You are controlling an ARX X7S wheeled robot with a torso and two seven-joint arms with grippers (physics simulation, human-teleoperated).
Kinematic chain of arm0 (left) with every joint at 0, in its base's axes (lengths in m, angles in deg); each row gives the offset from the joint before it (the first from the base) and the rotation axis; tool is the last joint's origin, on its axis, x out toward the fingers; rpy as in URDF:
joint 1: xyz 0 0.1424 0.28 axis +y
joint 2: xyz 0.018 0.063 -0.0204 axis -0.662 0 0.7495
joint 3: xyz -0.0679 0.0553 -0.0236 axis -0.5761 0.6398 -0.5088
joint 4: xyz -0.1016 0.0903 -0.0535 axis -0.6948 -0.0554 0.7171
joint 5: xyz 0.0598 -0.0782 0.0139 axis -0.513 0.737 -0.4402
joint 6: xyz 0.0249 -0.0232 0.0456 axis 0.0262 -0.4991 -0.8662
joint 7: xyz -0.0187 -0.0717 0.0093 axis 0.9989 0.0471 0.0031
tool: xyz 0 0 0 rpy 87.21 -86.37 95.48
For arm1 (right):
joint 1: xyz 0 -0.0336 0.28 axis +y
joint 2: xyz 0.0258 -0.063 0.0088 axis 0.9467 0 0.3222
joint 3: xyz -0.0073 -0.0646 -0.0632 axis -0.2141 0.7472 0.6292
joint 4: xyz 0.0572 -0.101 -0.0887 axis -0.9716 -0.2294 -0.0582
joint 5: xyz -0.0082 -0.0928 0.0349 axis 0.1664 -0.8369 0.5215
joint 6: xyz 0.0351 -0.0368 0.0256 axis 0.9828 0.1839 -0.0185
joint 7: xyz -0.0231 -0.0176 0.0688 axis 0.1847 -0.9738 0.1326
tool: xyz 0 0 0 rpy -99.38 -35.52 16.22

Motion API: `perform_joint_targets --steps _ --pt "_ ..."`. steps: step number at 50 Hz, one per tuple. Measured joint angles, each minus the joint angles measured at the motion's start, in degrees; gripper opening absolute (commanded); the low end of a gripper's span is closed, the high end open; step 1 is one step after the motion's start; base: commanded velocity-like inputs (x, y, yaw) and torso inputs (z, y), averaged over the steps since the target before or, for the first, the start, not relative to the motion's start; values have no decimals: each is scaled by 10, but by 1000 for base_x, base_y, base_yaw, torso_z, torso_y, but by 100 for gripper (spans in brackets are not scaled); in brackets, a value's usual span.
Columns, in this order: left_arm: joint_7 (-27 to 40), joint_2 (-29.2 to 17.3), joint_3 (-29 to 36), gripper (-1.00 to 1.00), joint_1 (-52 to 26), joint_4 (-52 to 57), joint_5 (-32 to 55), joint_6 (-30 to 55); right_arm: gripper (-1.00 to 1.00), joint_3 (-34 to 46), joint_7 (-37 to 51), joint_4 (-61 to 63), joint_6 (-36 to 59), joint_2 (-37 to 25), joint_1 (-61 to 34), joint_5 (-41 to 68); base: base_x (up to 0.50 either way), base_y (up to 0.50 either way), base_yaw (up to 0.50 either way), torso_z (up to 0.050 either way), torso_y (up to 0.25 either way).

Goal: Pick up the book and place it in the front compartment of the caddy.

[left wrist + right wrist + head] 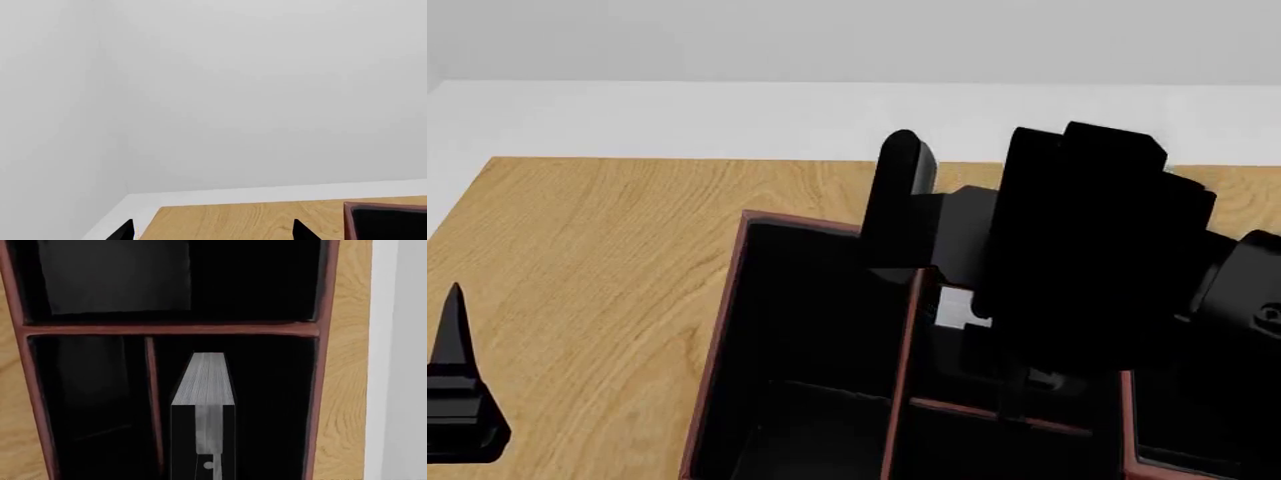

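Note:
The caddy (727,330) is a reddish-brown box with black-lined compartments on the wooden table. It also shows in the right wrist view (167,330), and one corner shows in the left wrist view (387,220). My right gripper (203,467) is shut on the book (203,382), a black hardcover with white page edges. It holds the book upright over a caddy compartment beside a thin divider. In the head view a patch of the book's pages (957,305) shows under the right arm (1094,250). My left gripper (213,235) is open and empty, at the table's left side (454,400).
The wooden table (601,250) ends at a white floor and wall behind. In the right wrist view the table edge (347,390) runs close beside the caddy's outer wall. The right arm hides much of the caddy's right part.

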Motion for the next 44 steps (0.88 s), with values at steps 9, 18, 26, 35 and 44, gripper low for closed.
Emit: perform_joint_targets --steps 9,18,26,35,44 --pt "3 -2 1 100 -2 -1 3 -1 100 4 0 -11 -2 3 7 -4 0 0 0 1 1" --pt "5 -4 3 100 -2 -1 5 -3 100 3 5 -29 -10 9 5 -26 0 0 0 0 1" --pt "7 -6 3 100 0 -1 7 -5 100 -3 11 -18 -7 3 -7 -33 0 0 0 0 0" --pt "10 -7 3 100 0 -1 9 -6 100 -22 30 47 21 -23 -42 -25 0 0 0 0 0" --pt "15 -10 2 100 -2 4 16 -3 100 -65 63 147 76 -65 -84 7 0 0 0 0 0"
